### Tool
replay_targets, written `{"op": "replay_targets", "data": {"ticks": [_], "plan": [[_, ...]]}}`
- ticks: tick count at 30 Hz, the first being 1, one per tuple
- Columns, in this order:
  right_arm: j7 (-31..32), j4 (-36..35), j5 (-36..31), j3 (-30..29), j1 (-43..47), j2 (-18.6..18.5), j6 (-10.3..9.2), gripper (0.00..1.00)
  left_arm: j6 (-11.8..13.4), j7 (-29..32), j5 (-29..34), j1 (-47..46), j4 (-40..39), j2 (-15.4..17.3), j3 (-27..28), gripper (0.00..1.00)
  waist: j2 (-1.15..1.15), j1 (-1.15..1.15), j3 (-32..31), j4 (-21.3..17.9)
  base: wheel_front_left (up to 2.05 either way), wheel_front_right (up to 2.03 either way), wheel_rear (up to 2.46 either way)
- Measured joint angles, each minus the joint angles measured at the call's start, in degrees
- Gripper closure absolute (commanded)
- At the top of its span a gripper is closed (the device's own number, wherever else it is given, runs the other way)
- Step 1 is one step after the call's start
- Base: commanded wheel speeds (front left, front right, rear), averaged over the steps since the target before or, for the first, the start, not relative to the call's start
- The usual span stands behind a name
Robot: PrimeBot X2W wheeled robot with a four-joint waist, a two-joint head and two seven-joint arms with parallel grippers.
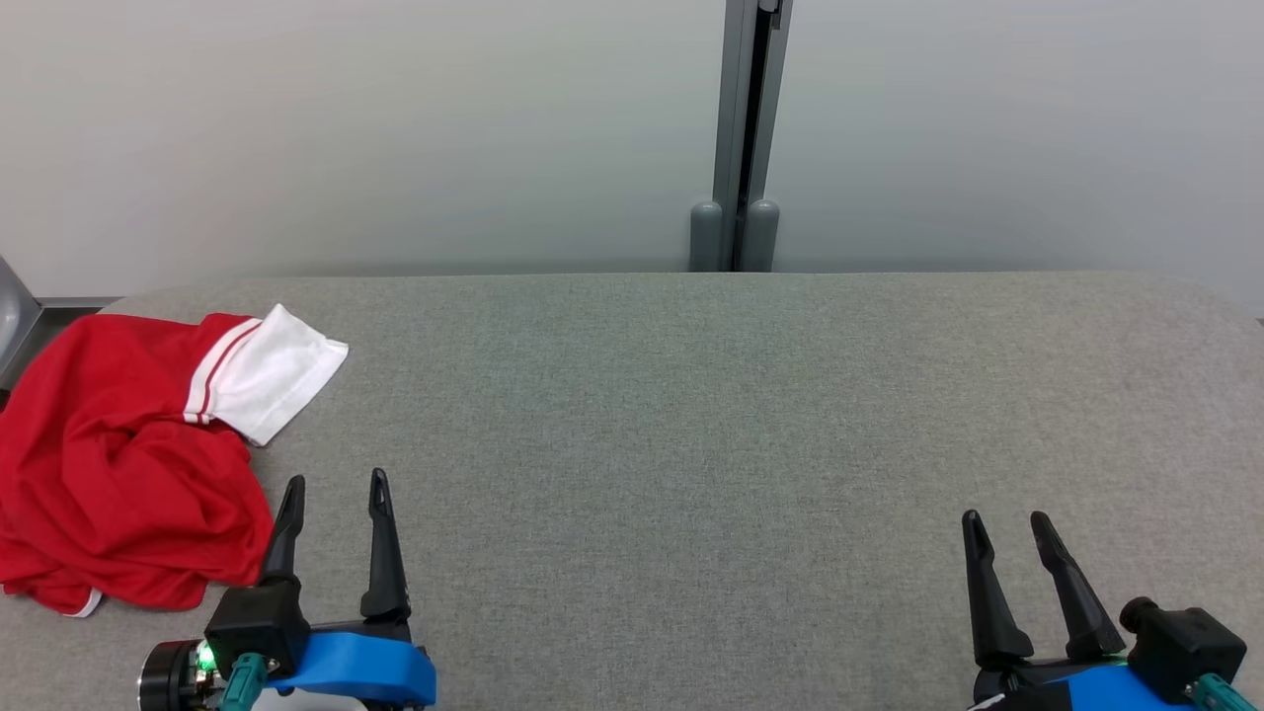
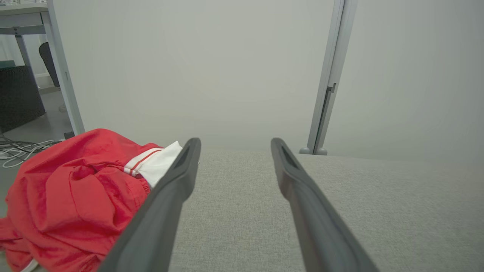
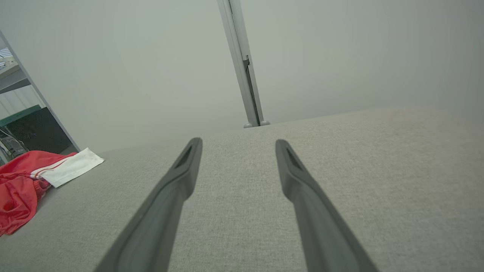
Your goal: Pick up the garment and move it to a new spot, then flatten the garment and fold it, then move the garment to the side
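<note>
Both pairs of jaws stand spread wide, with nothing between them. The left gripper (image 1: 336,478) sits at about seven o'clock on the table (image 1: 691,444), its two long dark fingers pointing toward twelve o'clock over bare grey cloth. Its outer finger (image 1: 284,533) lies just beside the edge of the garment (image 1: 118,464); from the head view I cannot tell whether it brushes the fabric or clears it. The right gripper (image 1: 1005,516) is just as wide and just as empty. It sits at about five o'clock, its fingers leaning slightly toward eleven, well apart from the left one and from the garment.

The garment lies in a crumpled red heap at about nine o'clock, against the table's left edge, unfolded and full of deep creases. A white sleeve (image 1: 272,380) with one thin red stripe at its seam lies fairly flat, sticking out of the heap toward one o'clock. A sliver of white trim shows at the heap's near edge.

The table is covered in grey woven cloth, and its far corners are rounded. Behind it stand pale wall panels (image 1: 395,128), joined at twelve o'clock by a grey post (image 1: 748,128) with two rounded feet. In the left wrist view, loose cables (image 2: 19,149) lie on the floor beyond the garment, beside a dark cabinet (image 2: 19,94).
</note>
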Motion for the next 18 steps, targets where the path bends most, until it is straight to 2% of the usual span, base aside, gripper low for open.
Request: {"op": "replay_targets", "data": {"ticks": [9, 18], "plan": [[-1.00, 0.48, -1.87, 0.05, 0.19, -0.04, 0.00, 0.00, 0.14, -0.74, 0.78, 0.15, 0.09, -0.02, -0.03, 0.00, 0.00, -0.01, -0.03, 0.04, 0.00, 0.00, 0.00], [-1.07, 1.94, 0.74, 0.34, 0.20, -0.05, 0.00, 0.00, 0.09, -0.36, -1.49, 0.31, 0.30, -0.35, 0.16, 0.00, 0.00, -0.01, -0.14, -0.01, 0.00, 0.00, 0.00]]}}
